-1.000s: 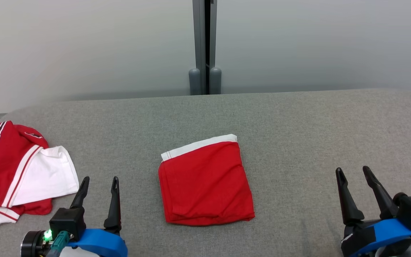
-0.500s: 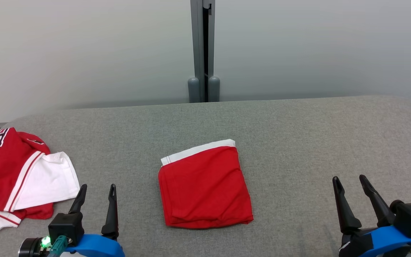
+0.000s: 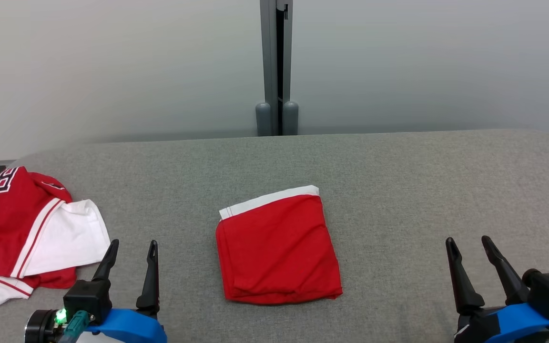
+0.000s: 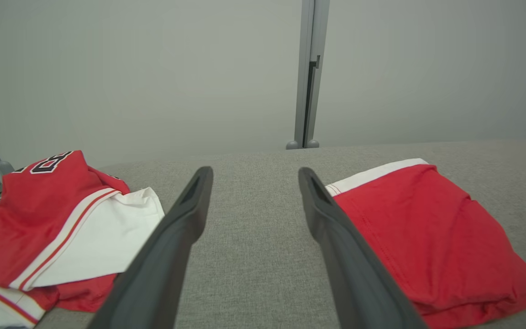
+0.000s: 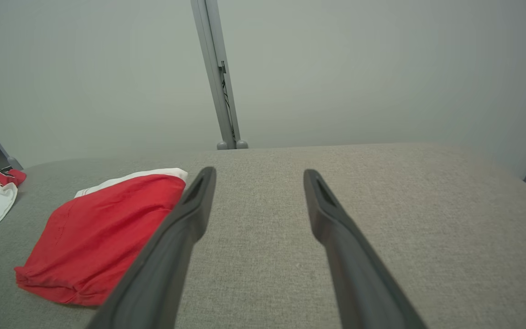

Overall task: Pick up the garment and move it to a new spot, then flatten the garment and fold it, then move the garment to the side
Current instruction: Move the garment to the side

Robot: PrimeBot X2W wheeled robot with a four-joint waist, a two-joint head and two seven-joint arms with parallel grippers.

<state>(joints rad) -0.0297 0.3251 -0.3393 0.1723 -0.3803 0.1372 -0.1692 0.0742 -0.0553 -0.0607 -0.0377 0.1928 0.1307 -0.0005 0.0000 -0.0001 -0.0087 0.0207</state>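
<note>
With left pincer (image 3: 133, 244) and right pincer (image 3: 468, 240) released, the folded garment (image 3: 278, 247) should, I judged, be gripped through all layers together.

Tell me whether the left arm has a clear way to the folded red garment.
Probably yes. The left gripper is open, and the folded red garment lies to its right on the grey table, with bare surface between them. The jersey lies on its other side.

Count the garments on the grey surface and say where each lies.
2. The folded red garment lies at the middle of the grey surface; the rumpled red-and-white jersey lies at its left edge, partly out of frame, so more may be hidden there.
</note>
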